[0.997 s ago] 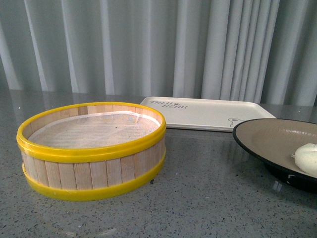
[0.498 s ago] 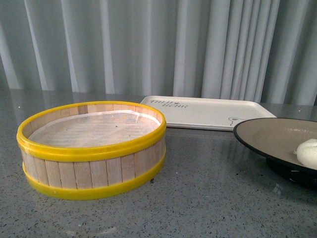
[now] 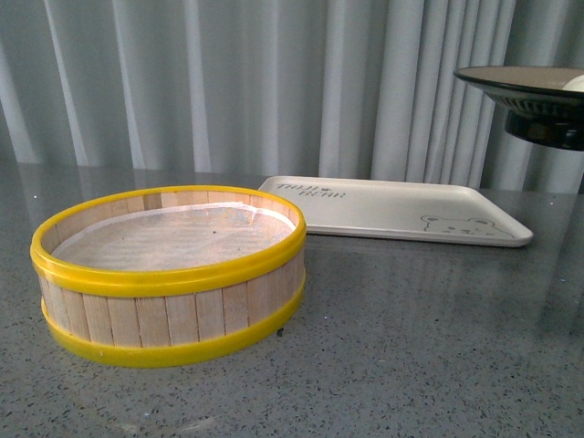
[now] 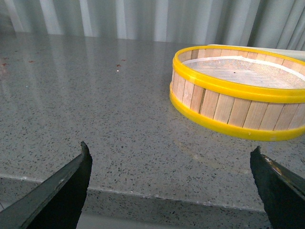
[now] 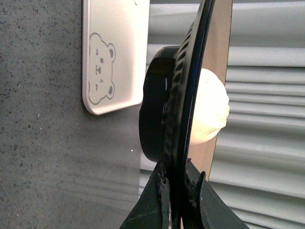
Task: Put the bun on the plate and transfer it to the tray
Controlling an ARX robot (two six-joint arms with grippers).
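Three views logged.

Right wrist view: our right gripper has its fingers clamped on the rim of the plate, seen edge-on. The bun rests on the plate's beige inside. Beyond it shows a corner of the tray with the bear drawing, lying on the desk.

Front view: the plate hangs high above the right side of the desk, clear of the surface, with only a sliver of bun over its rim. The tray lies flat toward the far edge with nothing on it. The steamer basket sits toward the near left corner, apart from the tray.

Left wrist view: our left gripper hovers over the near edge, fingers spread wide, holding nothing, with the basket ahead.

Judgement: this is the carry stage. A single rim pinch may let the plate droop and the bun roll, so we should keep it level. Bring it over the tray's middle, lower it until the foot sits flat inside the raised rim, then let go.
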